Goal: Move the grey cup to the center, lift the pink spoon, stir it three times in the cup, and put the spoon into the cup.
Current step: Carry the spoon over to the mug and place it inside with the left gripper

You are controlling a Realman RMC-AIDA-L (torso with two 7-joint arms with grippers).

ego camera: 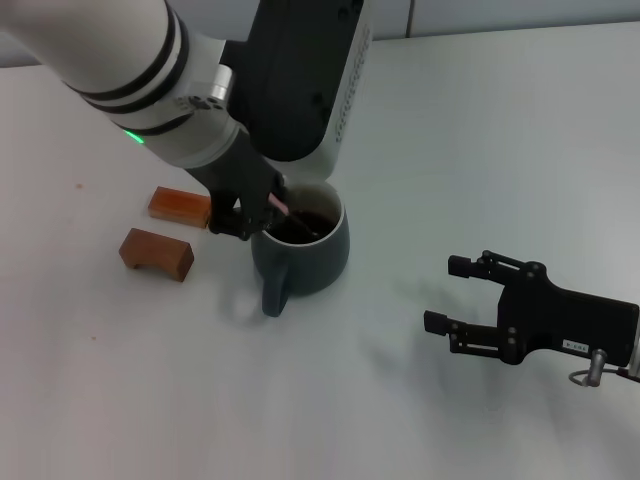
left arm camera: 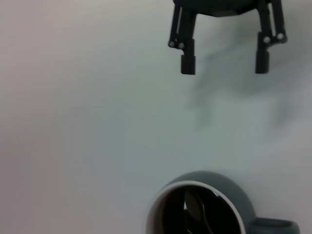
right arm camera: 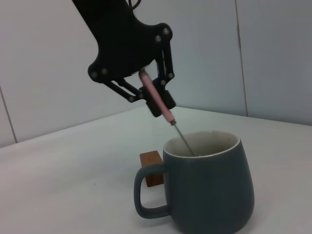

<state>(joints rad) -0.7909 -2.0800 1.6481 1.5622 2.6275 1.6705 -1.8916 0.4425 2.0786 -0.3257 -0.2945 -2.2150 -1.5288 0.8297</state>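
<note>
Nearest the robot, on the right side of the white table [ego camera: 480, 120], the right gripper [ego camera: 445, 293] hovers low over bare tabletop with its jaws spread wide and nothing between them; it looks idle, well apart from the cup.

Farther in, around the middle of the table, stands the grey cup [ego camera: 305, 250], upright, its loop handle turned toward the near side and dark liquid inside. Judging by where it stands, the first step, bringing the cup to the center, looks done.

Just above the cup's far-left rim, the left gripper [ego camera: 258, 205] holds the pink spoon [right arm camera: 157, 100] with its jaws clamped on the pink handle. The spoon is tilted, handle up and to the left, metal neck running down past the rim so that the bowl sits inside the cup; the left wrist view shows it in the dark liquid. The step in hand is therefore the stirring, though how many turns remain cannot be told.

The next move calls for circling the spoon's bowl inside the cup without knocking the rim, then opening the jaws so the spoon rests in the cup.

To the left of the cup lie two brown wooden blocks [ego camera: 157, 252], one beyond the other, clear of the work.
</note>
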